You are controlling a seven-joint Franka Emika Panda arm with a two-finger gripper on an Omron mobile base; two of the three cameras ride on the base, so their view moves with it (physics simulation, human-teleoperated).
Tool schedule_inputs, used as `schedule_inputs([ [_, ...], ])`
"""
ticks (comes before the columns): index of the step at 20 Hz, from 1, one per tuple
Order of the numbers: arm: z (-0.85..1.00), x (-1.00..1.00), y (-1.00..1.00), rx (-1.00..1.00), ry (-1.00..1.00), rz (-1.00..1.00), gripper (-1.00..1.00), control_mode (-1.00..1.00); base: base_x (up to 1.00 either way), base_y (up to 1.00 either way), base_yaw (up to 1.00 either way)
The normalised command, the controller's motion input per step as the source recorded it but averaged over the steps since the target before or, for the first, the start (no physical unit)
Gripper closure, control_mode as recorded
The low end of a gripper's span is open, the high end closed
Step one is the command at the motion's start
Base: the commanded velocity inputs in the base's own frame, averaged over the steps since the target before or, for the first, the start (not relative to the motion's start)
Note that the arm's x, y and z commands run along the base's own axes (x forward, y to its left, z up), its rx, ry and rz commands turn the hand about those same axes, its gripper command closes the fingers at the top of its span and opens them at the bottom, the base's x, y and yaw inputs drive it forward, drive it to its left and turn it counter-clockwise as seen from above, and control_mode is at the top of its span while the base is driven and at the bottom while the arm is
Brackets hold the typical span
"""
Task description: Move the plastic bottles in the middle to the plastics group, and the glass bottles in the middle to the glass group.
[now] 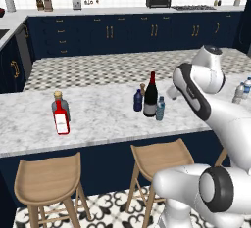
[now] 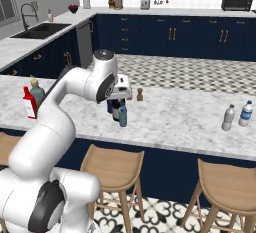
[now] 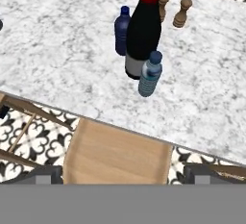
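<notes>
In the middle of the marble counter point(image 3: 57, 50) a tall dark wine bottle point(image 3: 143, 35) point(image 1: 151, 95) stands upright. A dark navy plastic bottle point(image 3: 122, 31) point(image 1: 138, 100) is at its far left. A pale blue plastic bottle point(image 3: 150, 75) point(image 1: 160, 108) stands in front of it, nearest the counter edge. My gripper point(image 3: 125, 173) hovers above the counter's front edge and looks down on them, open and holding nothing. The plastics group point(image 1: 238, 93) point(image 2: 228, 117) stands far right. The glass group, a red bottle point(image 1: 61, 118) and a squat clear bottle point(image 1: 58, 102), stands far left.
Two small brown shakers point(image 3: 182, 12) stand just behind the wine bottle. Wooden stools point(image 3: 117, 155) point(image 1: 46, 178) sit under the counter's front edge, one directly below the hand. My arm's elbow point(image 2: 102, 79) rises over the counter to the left of the bottles.
</notes>
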Motion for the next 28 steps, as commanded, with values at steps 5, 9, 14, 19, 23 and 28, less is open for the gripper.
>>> schedule_inputs([
  [5, -0.24, 0.68, 0.0, 0.0, 0.01, -0.02, -1.0, -1.0, 0.0, 0.0, 0.0],
  [9, -0.01, 0.41, -0.01, 0.0, 0.05, 0.0, -1.0, -1.0, 0.0, 0.0, 0.0],
  [14, -0.03, 0.3, -0.1, 0.0, 0.09, -0.03, -1.0, -1.0, 0.0, 0.0, 0.0],
  [19, -0.36, 0.25, -0.07, 0.01, 0.02, -0.03, -1.0, -1.0, 0.0, 0.0, 0.0],
  [23, -0.5, 0.26, 0.0, 0.02, 0.0, 0.0, -1.0, -1.0, 0.0, 0.0, 0.0],
  [28, -0.43, 0.18, 0.0, 0.02, 0.0, 0.0, -1.0, -1.0, 0.0, 0.0, 0.0],
])
